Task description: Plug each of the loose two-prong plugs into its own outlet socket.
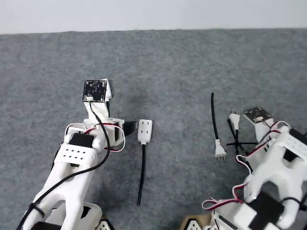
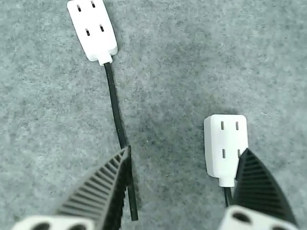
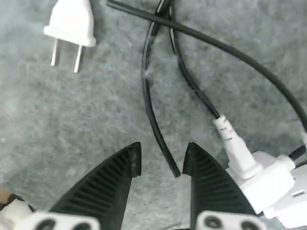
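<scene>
This looks like a robotics lab or a test bench, not a home or a shop. The table (image 1: 192, 62) is covered all over with a grey, rough, felt-like cloth, and behind it there is only a plain pale wall (image 1: 153, 14). Two white plastic robot arms stand at the near edge, the left arm (image 1: 72, 165) and the right arm (image 1: 280, 167). Uncovered red, white and black wires (image 1: 116, 139) run along them, and a small bare circuit board (image 1: 95, 91) sits at the wrist. The electric parts feed no device: a white socket block (image 1: 145, 131) has a short black cord (image 1: 142, 172) that ends free on the cloth, and a white two-prong plug (image 1: 219, 148) lies loose
</scene>
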Motion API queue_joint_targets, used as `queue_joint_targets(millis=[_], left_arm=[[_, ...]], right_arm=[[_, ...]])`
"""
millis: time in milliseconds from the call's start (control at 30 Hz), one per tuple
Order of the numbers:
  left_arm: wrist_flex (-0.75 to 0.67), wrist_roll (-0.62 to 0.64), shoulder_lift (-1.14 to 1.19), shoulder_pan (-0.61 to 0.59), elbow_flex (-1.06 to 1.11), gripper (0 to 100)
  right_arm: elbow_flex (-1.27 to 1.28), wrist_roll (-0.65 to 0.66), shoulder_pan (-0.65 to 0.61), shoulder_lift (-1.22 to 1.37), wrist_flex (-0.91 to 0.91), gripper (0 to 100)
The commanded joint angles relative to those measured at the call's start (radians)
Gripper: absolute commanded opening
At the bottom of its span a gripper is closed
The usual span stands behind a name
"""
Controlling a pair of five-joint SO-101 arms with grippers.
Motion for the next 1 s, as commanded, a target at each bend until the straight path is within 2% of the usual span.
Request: queue_joint_targets(millis=[0, 133, 500, 833, 967], left_arm=[[-0.020, -0.011, -0.031, -0.008, -0.008, 33], [-0.020, -0.011, -0.031, -0.008, -0.008, 33], [-0.020, -0.011, -0.031, -0.008, -0.008, 33], [-0.020, -0.011, -0.032, -0.008, -0.008, 33], [-0.020, -0.011, -0.032, -0.008, -0.008, 33]], right_arm=[[-0.015, 0.057, 0.004, 0.053, -0.024, 15.8], [-0.015, 0.103, 0.008, 0.096, -0.024, 15.4], [-0.060, 0.103, 0.008, 0.105, -0.018, 1.0], [-0.064, 0.097, 0.004, 0.094, -0.016, 0.9], [-0.172, 0.057, 0.002, 0.094, 0.088, 0.9]])
